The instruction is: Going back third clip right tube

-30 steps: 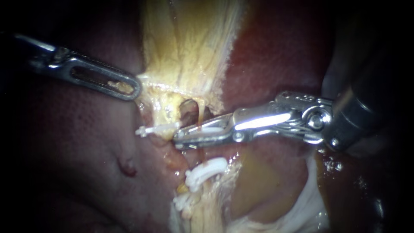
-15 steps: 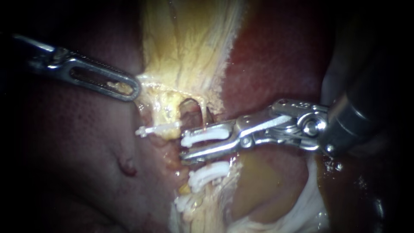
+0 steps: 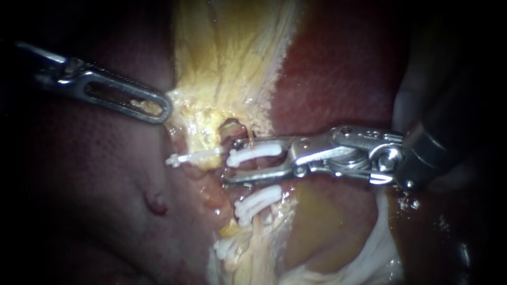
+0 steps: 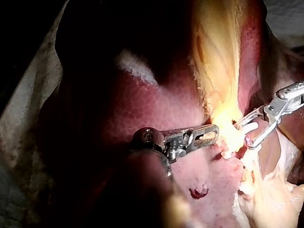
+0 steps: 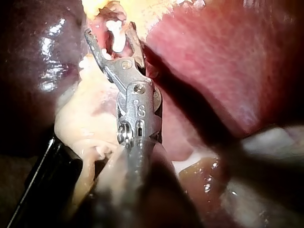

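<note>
Your slender steel left instrument (image 3: pixel 158 108) comes in from the left, its tip against the edge of the pale yellow fatty tissue (image 3: pixel 232 63). Your jointed steel right instrument (image 3: pixel 231 161) reaches in from the right, jaws apart around a white plastic clip (image 3: pixel 256 153). A second white clip (image 3: pixel 257 203) lies just below the lower jaw. A third thin white clip (image 3: pixel 193 157) sits just left of the jaws. The dark red liver (image 3: pixel 338 68) lies behind everything.

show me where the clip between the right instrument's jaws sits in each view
endoscope view: the clip lies near the middle, between the open jaws of the right instrument.
left wrist view: the clip lies between the jaws of the other, right instrument.
right wrist view: the clip lies between its own instrument's jaws.
shared landmark: the right instrument's open jaws.
</note>
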You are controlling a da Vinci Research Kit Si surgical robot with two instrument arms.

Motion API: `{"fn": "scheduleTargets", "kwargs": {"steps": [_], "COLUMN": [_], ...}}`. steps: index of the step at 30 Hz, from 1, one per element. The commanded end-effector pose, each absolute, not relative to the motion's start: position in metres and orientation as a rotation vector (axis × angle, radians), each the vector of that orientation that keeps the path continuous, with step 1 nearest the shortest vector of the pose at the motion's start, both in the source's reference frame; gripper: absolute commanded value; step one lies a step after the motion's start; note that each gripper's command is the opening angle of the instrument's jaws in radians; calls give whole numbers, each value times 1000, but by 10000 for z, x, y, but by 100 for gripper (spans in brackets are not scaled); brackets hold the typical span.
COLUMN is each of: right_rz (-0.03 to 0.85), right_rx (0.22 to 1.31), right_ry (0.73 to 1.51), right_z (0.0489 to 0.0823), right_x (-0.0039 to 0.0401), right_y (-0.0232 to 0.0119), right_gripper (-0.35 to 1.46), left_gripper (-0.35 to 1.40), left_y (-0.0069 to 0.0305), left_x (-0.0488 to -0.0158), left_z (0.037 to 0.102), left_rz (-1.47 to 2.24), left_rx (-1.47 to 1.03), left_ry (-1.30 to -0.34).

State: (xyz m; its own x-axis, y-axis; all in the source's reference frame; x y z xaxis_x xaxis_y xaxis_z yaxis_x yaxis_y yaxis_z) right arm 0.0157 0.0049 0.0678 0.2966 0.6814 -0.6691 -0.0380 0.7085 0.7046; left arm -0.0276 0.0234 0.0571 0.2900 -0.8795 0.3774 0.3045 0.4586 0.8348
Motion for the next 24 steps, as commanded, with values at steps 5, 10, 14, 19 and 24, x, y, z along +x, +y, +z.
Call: {"fn": "scheduleTargets", "kwargs": {"steps": [5,10,14,19,24], "right_rz": [473,378,323,312,297], "right_rx": [613,557,518,486,481], "right_ry": [1201,1227,1241,1241,1245], "right_z": [670,655,641,626,619], "right_x": [145,116,90,59,46], "right_y": [48,49,54,59,63], "right_gripper": [50,50,50,50,50], "left_gripper": [-35,-35,-35,-35,-35], "left_y": [234,234,234,234,234], "left_x": [-275,-274,-274,-273,-275], "left_z": [571,571,571,571,571], "left_rz": [-888,-887,-887,-887,-888], "left_rx": [722,722,722,722,722], "left_ry": [-964,-964,-964,-964,-964]}}
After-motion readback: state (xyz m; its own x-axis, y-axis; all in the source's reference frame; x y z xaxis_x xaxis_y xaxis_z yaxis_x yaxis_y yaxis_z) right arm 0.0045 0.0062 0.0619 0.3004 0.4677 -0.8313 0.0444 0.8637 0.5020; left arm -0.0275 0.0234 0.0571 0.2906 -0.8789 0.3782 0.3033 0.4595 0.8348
